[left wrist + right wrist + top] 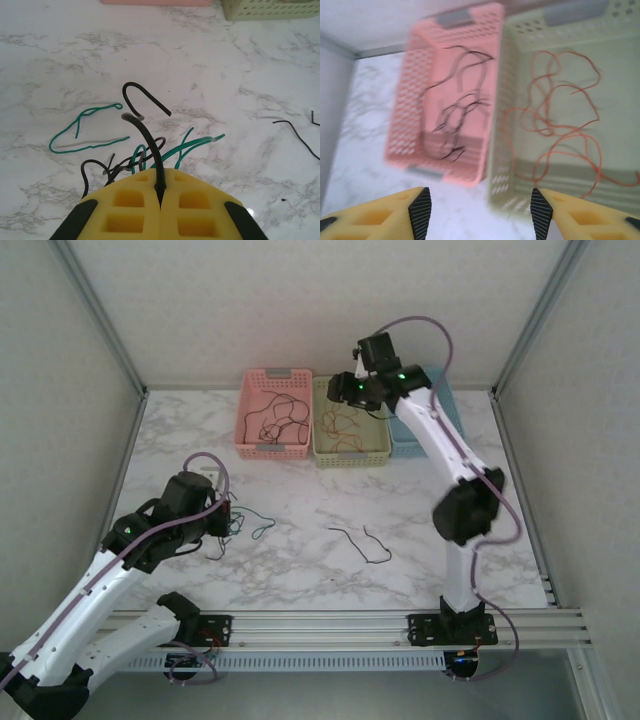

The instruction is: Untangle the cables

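left hand (160,200) is clamped on a black cable (152,146), right hand (480,205) hangs open above the green basket (502,125).

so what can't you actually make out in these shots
- Top view: the right arm covers most of the blue basket, hiding its contents.
- Left wrist view: the black cable and green cables run under the fingers of the left gripper, hiding their crossings.
- Right wrist view: blurred, so the black cables in the pink basket cannot be counted.

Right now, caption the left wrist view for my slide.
Left tool shut on a black cable amid tangled green cables on marble table.
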Robot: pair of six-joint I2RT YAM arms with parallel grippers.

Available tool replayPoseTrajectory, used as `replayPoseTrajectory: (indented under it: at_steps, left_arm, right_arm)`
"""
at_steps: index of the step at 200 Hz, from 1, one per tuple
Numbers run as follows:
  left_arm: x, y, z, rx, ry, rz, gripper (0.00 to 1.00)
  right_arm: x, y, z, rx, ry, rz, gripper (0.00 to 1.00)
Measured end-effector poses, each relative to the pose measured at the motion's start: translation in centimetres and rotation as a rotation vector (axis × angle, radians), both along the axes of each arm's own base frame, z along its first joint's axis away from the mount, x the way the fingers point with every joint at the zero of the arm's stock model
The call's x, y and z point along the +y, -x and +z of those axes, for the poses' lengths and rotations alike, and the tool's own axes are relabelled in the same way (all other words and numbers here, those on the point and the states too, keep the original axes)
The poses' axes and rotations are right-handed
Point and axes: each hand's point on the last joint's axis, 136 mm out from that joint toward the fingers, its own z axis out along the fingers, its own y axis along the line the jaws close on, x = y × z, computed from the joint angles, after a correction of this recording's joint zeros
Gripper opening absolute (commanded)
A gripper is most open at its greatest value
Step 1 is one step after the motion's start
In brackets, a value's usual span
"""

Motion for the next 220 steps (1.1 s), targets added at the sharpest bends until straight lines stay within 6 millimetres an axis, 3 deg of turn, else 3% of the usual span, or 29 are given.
replayPoseTrajectory:
  at_steps: [23, 40, 54, 68, 92, 120, 133, 182, 220]
  left_arm:
    - [-1.1, 0.4, 0.6, -0.006, 0.051, -0.056, 0.00]
    - [-2.1, 0.8, 1.4, -0.011, 0.096, -0.110, 0.00]
    - [-3.2, 0.7, 2.6, -0.025, 0.132, -0.156, 0.00]
    - [-4.2, 0.5, 3.9, -0.042, 0.166, -0.197, 0.00]
    - [-5.9, 0.2, 5.0, -0.050, 0.213, -0.265, 0.00]
    - [-6.9, 0.4, 5.0, -0.033, 0.235, -0.312, 0.00]
    - [-7.1, 0.4, 5.1, -0.029, 0.240, -0.326, 0.00]
    - [-7.6, 0.7, 5.6, -0.026, 0.264, -0.353, 0.00]
    - [-7.6, 0.8, 5.6, -0.027, 0.266, -0.355, 0.00]
  right_arm:
    - [-0.6, 7.6, 6.3, -0.210, -0.120, 0.138, 0.56]
    - [-1.6, 12.1, 7.7, -0.333, -0.188, 0.231, 0.57]
    - [-1.8, 14.8, 7.0, -0.388, -0.221, 0.312, 0.57]
    - [-0.8, 16.7, 5.0, -0.394, -0.228, 0.402, 0.59]
    - [2.4, 20.2, 0.7, -0.340, -0.208, 0.590, 0.63]
    - [6.0, 24.1, -1.1, -0.337, -0.192, 0.787, 0.64]
    - [7.1, 25.2, -1.6, -0.337, -0.192, 0.849, 0.64]
    - [10.3, 26.7, -5.4, -0.287, -0.136, 0.979, 0.64]
    - [11.4, 27.6, -6.5, -0.283, -0.115, 1.035, 0.45]
